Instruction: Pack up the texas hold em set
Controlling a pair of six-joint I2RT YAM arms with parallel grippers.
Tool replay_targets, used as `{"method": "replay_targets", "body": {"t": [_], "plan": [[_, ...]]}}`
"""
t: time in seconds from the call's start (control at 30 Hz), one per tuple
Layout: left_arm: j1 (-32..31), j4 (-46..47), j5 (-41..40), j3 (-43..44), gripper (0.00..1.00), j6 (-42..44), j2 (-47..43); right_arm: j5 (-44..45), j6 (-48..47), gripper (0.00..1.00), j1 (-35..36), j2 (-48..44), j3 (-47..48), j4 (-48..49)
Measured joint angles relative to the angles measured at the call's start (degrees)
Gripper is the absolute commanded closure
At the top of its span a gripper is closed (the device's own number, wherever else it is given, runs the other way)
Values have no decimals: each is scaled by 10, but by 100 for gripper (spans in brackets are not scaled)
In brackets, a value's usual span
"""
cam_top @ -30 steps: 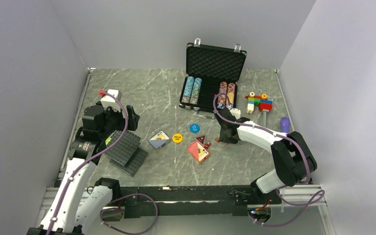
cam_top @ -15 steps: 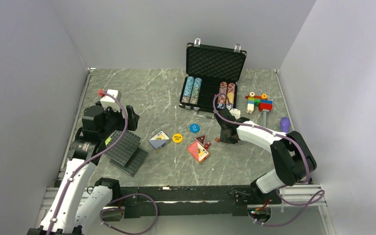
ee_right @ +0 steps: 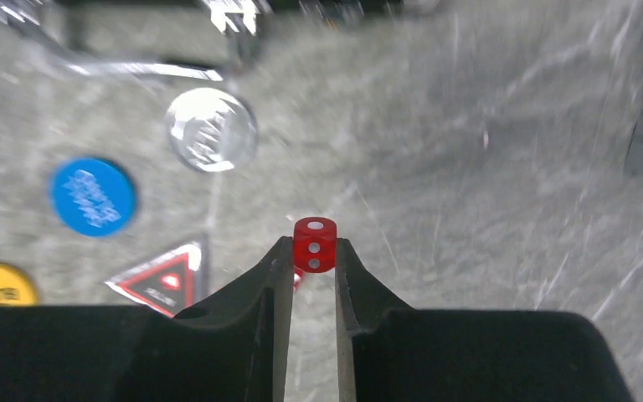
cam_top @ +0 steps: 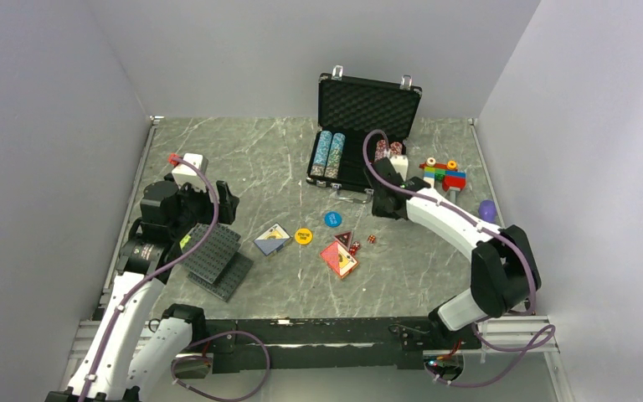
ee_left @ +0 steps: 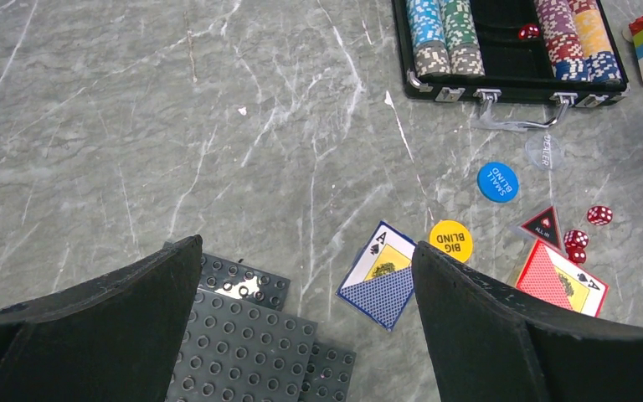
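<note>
While nipped at the very tips of the right pincer, closed down to one face's width with nothing else in it: small red plastic die with white pips, up off the grey marbled surface. No long axis to a cube, so no turning called for.

Likely destination: black rectangular briefcase, lid up, at 12 o'clock from that pincer in the top view and just beyond it. Middle tray between the chip rows, one die in it, nearer 11 o'clock. Long axis of the case from 9 to 3 o'clock. Right arm by far the nearer. Left pincer spread wide and empty, well off toward 9 o'clock, above dark grey studded plates.

Counted:
- Five red dice: one held, one lying in the case, three loose dice at 6 o'clock from the case.
- Four multicoloured chip rows, two at each end.
- Two card decks: blue-backed deck, red-backed deck.
- Four buttons: blue round button, yellow round button, red triangular button, clear round disc.
</note>
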Motion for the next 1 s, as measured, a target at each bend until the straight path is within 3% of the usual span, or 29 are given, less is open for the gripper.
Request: {"method": "replay_targets", "body": {"t": [0.17,0.43,1.0], "plan": [[0,0,-5,0,1,0,0,6,-38,100,-7,40,109,2],[-2,0,-5,0,0,0,0,-9,-100,100,-28,195,270,19],[-2,0,-7,0,1,3,0,-59,-179,100,-71,391,433,70]]}}
